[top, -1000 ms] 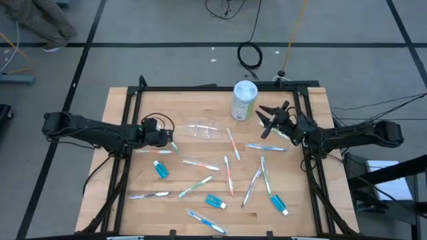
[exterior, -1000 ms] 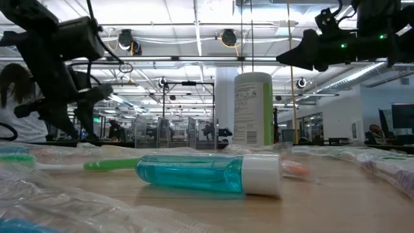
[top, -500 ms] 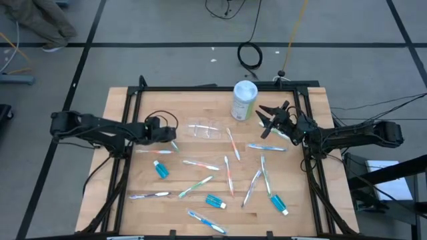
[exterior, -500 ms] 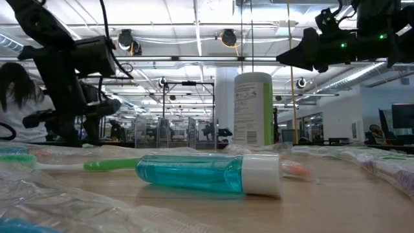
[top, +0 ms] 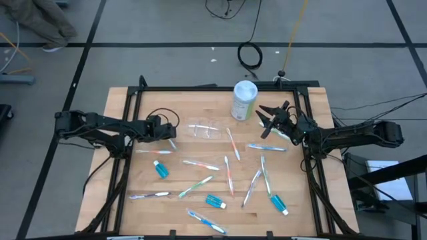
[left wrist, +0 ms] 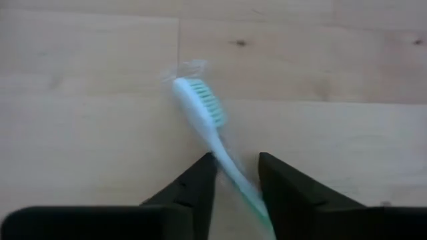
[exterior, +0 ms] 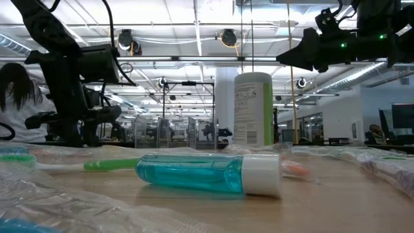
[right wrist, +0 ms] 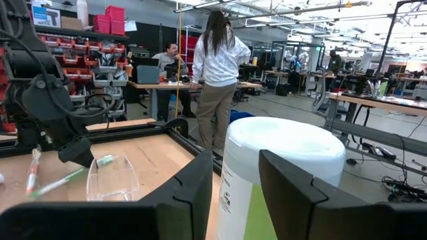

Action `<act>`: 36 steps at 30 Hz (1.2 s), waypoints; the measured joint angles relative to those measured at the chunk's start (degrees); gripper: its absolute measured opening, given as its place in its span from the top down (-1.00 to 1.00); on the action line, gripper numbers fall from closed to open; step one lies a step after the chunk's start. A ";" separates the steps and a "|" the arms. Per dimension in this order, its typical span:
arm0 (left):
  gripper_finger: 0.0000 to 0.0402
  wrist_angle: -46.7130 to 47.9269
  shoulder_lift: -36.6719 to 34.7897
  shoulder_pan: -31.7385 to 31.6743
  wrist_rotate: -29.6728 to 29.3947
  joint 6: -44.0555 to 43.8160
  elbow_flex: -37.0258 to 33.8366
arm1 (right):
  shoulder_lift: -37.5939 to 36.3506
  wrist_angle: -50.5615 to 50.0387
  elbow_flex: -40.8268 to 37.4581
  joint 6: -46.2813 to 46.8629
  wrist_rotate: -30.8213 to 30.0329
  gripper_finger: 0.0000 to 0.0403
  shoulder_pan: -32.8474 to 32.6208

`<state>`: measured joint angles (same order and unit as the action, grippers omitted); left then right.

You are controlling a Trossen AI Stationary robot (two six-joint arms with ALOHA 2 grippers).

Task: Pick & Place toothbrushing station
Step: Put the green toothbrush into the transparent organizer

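Note:
Pastel-handled toothbrushes [top: 227,172] and three blue toothpaste tubes [top: 160,169] lie scattered on the wooden table. A clear plastic cup [top: 203,129] sits at the far middle. My left gripper [top: 172,138] is low over the left part of the table, pointing steeply down. It is open, with its fingers on either side of a clear-wrapped toothbrush [left wrist: 200,110] that has green bristles and lies flat on the wood. My right gripper [top: 267,120] hangs open in the air beside the white-and-green canister [top: 244,100], with nothing between its fingers. My left gripper comes from above with its fingers on either side of the toothbrush's handle [left wrist: 230,170], just behind the head. The handle runs slantwise through the gap, close to one finger [left wrist: 273,187]. I cannot tell whether a finger touches it. The toothbrush lies flat on the table.
The canister [right wrist: 280,173] stands upright at the far edge, close in front of my right gripper. A black frame [top: 133,100] runs around the table. A toothpaste tube [exterior: 207,173] lies near the front edge. People stand in the room beyond the table.
My left gripper has moved a little toward the table's middle and has sunk toward the toothbrush on the wood. The toothbrushes, tubes and cup lie where they were.

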<state>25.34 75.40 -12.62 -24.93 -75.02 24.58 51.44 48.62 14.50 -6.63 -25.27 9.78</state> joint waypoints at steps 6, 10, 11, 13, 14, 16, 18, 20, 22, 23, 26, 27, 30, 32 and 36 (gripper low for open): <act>0.81 -0.24 0.15 0.03 -3.22 1.69 -0.09 | 0.00 -0.02 0.00 0.00 -0.01 0.43 0.00; 0.95 -0.15 0.00 -0.02 -7.04 3.14 -0.26 | 0.00 0.00 0.00 -0.02 -0.01 0.43 0.00; 0.96 -0.17 -0.02 -0.09 -8.13 3.18 -0.26 | 0.00 0.00 0.00 -0.02 -0.01 0.43 0.00; 0.94 -0.45 -0.03 -0.04 -9.45 3.32 -0.26 | 0.00 0.00 0.00 -0.02 -0.03 0.43 0.00; 0.92 -0.65 -0.02 -0.02 -9.71 3.46 -0.26 | 0.00 0.00 0.00 -0.02 -0.03 0.43 0.00; 0.87 -1.67 -0.04 -0.02 -10.56 5.18 -0.26 | 0.00 -0.01 0.00 -0.02 -0.01 0.43 0.00; 0.86 -3.44 -0.15 0.13 -11.62 7.08 -0.26 | 0.00 -0.01 0.00 -0.02 -0.01 0.43 0.00; 0.89 -5.39 -1.40 0.54 -13.01 10.01 -0.26 | 0.00 -0.01 0.00 -0.02 -0.03 0.43 0.00; 0.94 -8.69 -2.73 1.17 -14.64 13.29 -0.23 | 0.00 0.00 0.00 -0.02 -0.04 0.43 0.00; 0.96 -10.25 -3.26 1.57 -15.25 15.02 -0.20 | 0.00 0.00 0.00 -0.02 -0.05 0.43 0.00; 0.94 -14.74 -6.13 2.91 -17.60 20.52 -0.19 | 0.00 0.00 0.00 -0.02 -0.03 0.43 0.00; 0.91 -16.04 -7.50 3.32 -18.08 22.31 -0.15 | 0.00 -0.02 0.00 -0.02 -0.01 0.43 0.00; 0.87 -19.84 -10.96 4.60 -18.87 28.33 -0.15 | 0.00 -0.03 0.00 0.43 -0.01 0.43 0.00; 0.91 -23.62 -12.97 5.59 -20.61 34.36 -0.15 | 0.00 -0.05 0.00 1.37 -0.01 0.43 0.00; 0.96 -36.61 -15.69 7.65 -25.32 49.40 -0.15 | 0.00 -0.44 0.00 1.90 -0.01 0.43 0.00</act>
<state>-11.27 59.70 -4.97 -50.24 -25.61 24.43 51.44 48.18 14.50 -4.73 -25.28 9.78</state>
